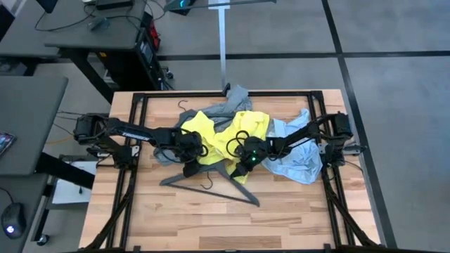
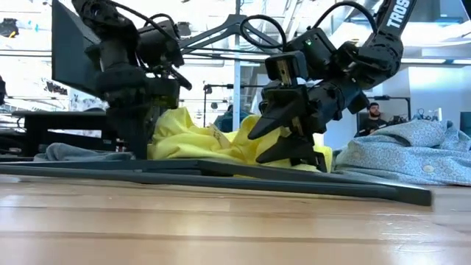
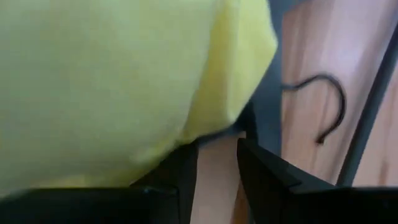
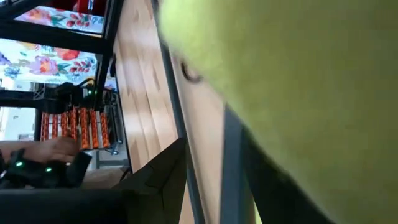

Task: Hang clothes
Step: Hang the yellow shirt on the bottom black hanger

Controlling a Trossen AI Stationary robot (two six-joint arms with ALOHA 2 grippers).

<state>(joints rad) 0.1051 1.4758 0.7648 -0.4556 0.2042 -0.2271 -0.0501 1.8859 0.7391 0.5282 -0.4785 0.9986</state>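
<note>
The neon-yellow T-shirt lies crumpled at the table's middle, on the grey T-shirt behind it and beside the pale blue shirt on its right. My left gripper points down at the yellow shirt's left edge, its fingers slightly apart with bare wood between them. My right gripper slants down at the shirt's near right edge, partly closed. A black hanger's bar runs between its fingers. My left gripper comes from above, and the yellow shirt's edge drapes over one fingertip; nothing sits between the fingers. My right gripper has yellow cloth lying in front of one finger; whether it touches the cloth or the hanger bar cannot be told.
A black hanger lies flat on the wood near the front of the pile, its hook showing close to my left gripper. A black frame borders the table. Bare wood lies toward the near edge.
</note>
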